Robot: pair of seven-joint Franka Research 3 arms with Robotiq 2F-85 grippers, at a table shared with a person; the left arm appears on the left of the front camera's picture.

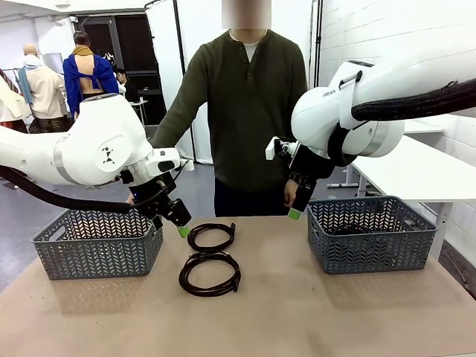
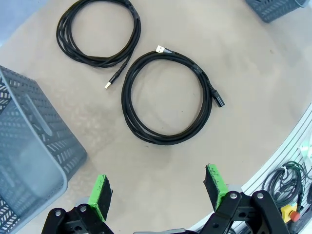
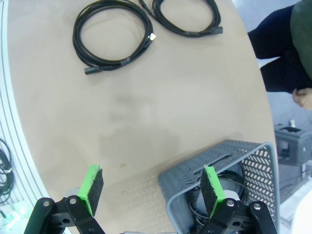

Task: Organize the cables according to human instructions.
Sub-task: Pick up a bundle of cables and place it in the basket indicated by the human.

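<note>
Across the beige tabletop (image 1: 312,312), we see two black coiled cables (image 2: 126,100) at twelve o'clock off our left gripper (image 2: 157,187), the nearer one, fingers apart; the right gripper (image 3: 152,189), equally spread, hangs by a grey lattice basket (image 3: 219,151).

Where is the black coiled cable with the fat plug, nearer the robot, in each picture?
Front view: black coiled cable, mid-table, the nearer coil.
Left wrist view: it lies in the middle.
Right wrist view: it is top left.
Shared landmark: the right-hand grey plastic basket, seen in all three.
</note>
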